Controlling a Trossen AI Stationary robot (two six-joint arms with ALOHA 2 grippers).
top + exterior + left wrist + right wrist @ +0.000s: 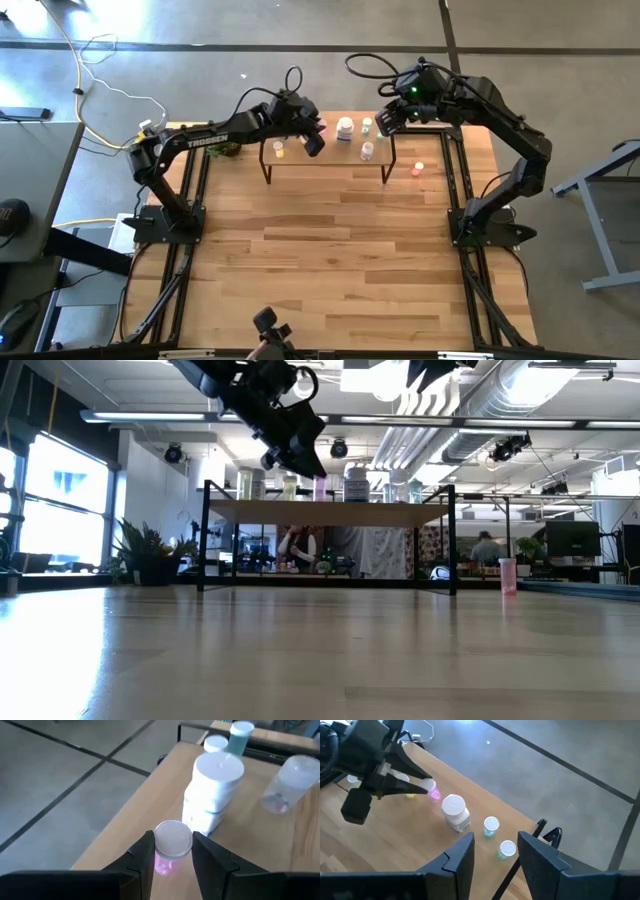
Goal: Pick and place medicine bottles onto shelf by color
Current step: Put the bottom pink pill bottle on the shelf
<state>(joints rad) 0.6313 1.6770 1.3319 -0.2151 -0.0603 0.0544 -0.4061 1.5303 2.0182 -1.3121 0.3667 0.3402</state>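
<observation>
Between the left tool's (172,851) two dark fingers, in the left wrist view, stands a small pink bottle (170,847), upright, its white cap topmost; the tool is clenched on it. Just beyond it stands a large white bottle (212,795), very near or touching, so any lateral slip risks a knock. Farther off are a white cap, a green-tinted bottle (239,737) and a clear one (290,782), all on the shelf (125,835) close to its edge. Whether the pink bottle's base rests on the board is hidden by the fingers.

From the right wrist view, the right tool (495,855) hangs above the shelf end, fingers parted a little with nothing between them. Below it sit the large white bottle (455,812) and two small green ones (491,826); the left tool (412,782) shows across from it with the pink bottle at its tip.

Looking straight down, the high view shows the left tool (313,135) over the shelf (325,158) and the right tool (392,117) at the shelf's other end. One red-orange bottle (418,168) remains on the worktop (330,260) beside the shelf, nearer the right arm.

At worktop level, the low view shows bottles lined along the shelf (330,512), and a pink-looking bottle (508,575) stands on the worktop; its true tint is hard to make out.
</observation>
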